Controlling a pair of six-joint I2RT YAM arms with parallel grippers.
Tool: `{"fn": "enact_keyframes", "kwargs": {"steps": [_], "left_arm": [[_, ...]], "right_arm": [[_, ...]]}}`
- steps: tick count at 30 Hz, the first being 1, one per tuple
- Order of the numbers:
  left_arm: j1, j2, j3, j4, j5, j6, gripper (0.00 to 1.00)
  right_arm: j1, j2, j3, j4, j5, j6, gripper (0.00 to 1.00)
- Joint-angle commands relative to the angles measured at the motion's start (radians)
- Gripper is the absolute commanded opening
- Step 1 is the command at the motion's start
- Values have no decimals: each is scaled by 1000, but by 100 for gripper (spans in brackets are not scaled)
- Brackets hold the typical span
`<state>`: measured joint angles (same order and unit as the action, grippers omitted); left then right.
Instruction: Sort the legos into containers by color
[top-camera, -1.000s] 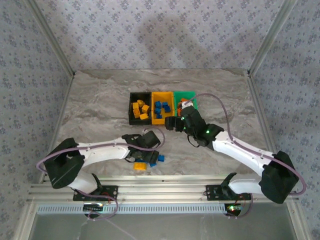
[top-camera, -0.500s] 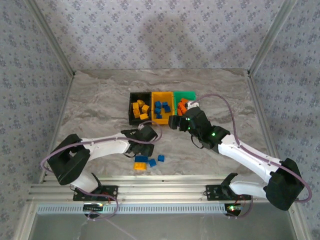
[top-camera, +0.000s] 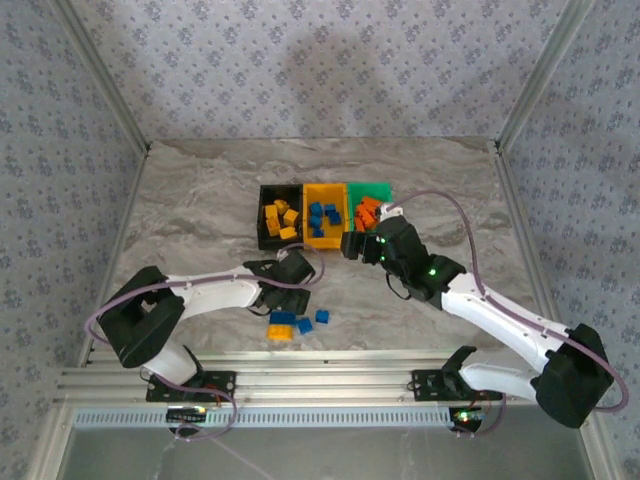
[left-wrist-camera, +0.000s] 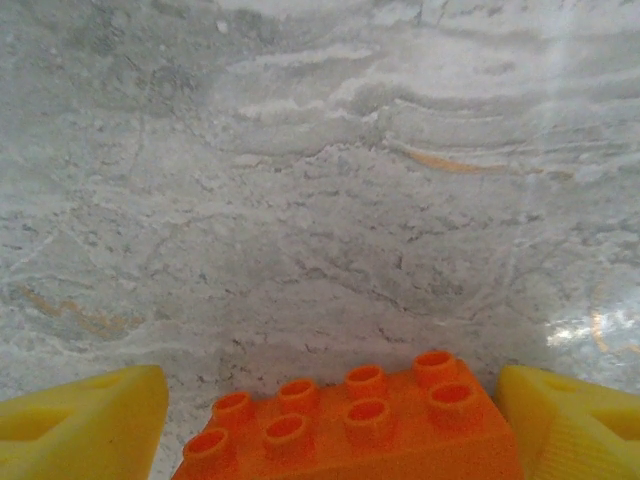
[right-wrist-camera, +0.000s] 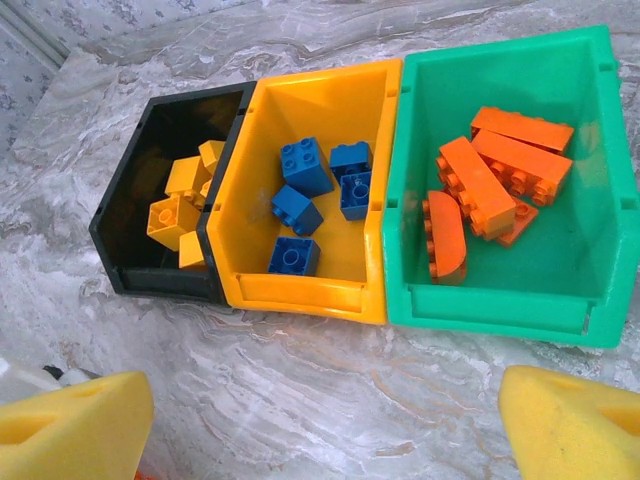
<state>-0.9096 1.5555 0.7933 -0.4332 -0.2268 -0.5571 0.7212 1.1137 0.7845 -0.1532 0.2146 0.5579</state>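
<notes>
Patterned grey walls (top-camera: 320, 70) are seen around a marbled desk (top-camera: 200, 210), on which both arms have been repositioned within the last second. The left arm (top-camera: 205, 290) has been drawn back from the loose pile at the near edge and is now carried between that pile and the containers. The right arm (top-camera: 480, 305) has been moved slightly outward, so the green bin (right-wrist-camera: 480, 305), partly covered a second ago, is a little more exposed.

The 3 joined containers are set in a row. Yellow legos (right-wrist-camera: 175, 215) are kept in the black bin (right-wrist-camera: 150, 275), blue legos (right-wrist-camera: 305, 165) in the yellow-orange bin (right-wrist-camera: 300, 295), and orange legos (right-wrist-camera: 475, 185) in the green bin.

The left claw (left-wrist-camera: 332, 400) is closing on an orange brick (left-wrist-camera: 360, 440), which lies between the yellow pads (left-wrist-camera: 80, 420) on bare desk. The right claw (right-wrist-camera: 320, 420) is held open and empty just in front of the bins.

Uncovered by the left arm's retreat, 3 loose blue bricks (top-camera: 304, 326) and 1 yellow brick (top-camera: 280, 333) are left on the desk.

A pick is judged to be under way. The orange brick is owed to the green bin, the way to which has been cleared, and 4 bricks are left to sort after it.
</notes>
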Motion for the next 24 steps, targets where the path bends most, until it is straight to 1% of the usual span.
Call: {"fn": "enact_keyframes", "kwargs": {"steps": [1,8,13,17,19,21,24], "left_arm": [[2,26,-8,26,7,-6,78],[1,2,-11,17,14,-1,62],[2,-45,15,-19,12,5,59],[0,-74,105,-58,9,28,58],[1,-66,162,-59,1,43,58],[1,-28,240,-49,1,59,58],[2,76,398,-33,16,92,57]], "right_arm": [[-9,-32,-16,-15,30,16,92],[-24,-59,-22,-26,37,17,91],[-38,-77,-23,-51,49,26,91],[-54,-114,-49,-93,72,40,92],[-64,-146,-74,-114,78,53,91],[-77,-183,-102,-133,80,63,92],[-95,-230,-135,-160,80,93,92]]}}
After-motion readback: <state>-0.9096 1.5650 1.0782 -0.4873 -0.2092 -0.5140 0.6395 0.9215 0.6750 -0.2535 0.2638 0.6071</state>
